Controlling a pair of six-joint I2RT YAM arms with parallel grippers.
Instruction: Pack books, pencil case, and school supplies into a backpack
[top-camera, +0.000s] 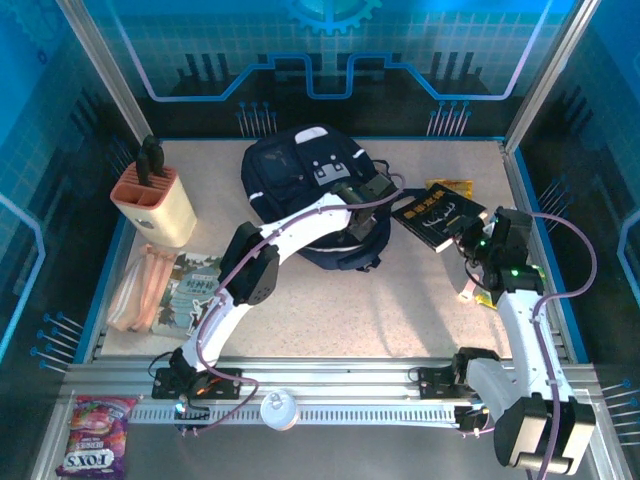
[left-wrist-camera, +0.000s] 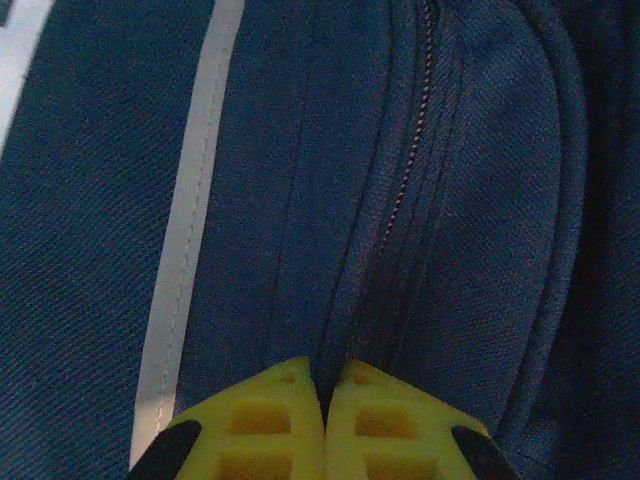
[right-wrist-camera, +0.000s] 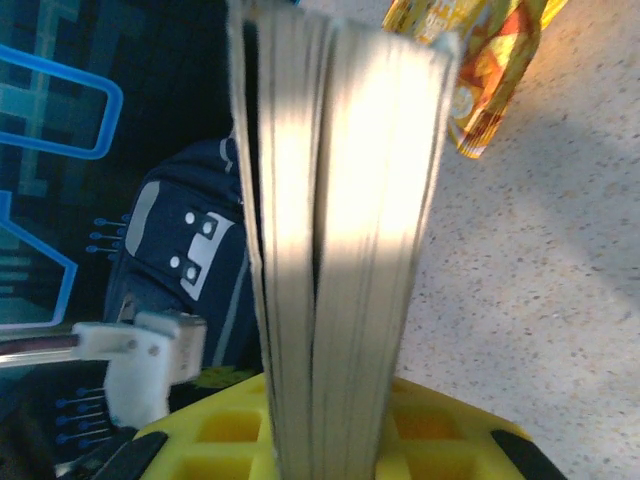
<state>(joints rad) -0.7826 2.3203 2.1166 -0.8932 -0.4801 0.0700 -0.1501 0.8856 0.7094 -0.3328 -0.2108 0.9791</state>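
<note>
Top external view: the left hand (top-camera: 372, 192) rests on the navy backpack (top-camera: 290, 170), which lies at the back middle of the surface (top-camera: 400, 310). Left wrist view: its yellow fingers (left-wrist-camera: 270, 420) are pressed together, pinching a fold of fabric beside the zipper (left-wrist-camera: 405, 180). The right hand (top-camera: 470, 240) is clamped on the black book (top-camera: 435, 215), just right of the backpack. Right wrist view: the book's page edges stand between its fingers.

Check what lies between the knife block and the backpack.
Nothing lies there. In the top view, the stretch of table between the knife block and the backpack is bare.
</note>
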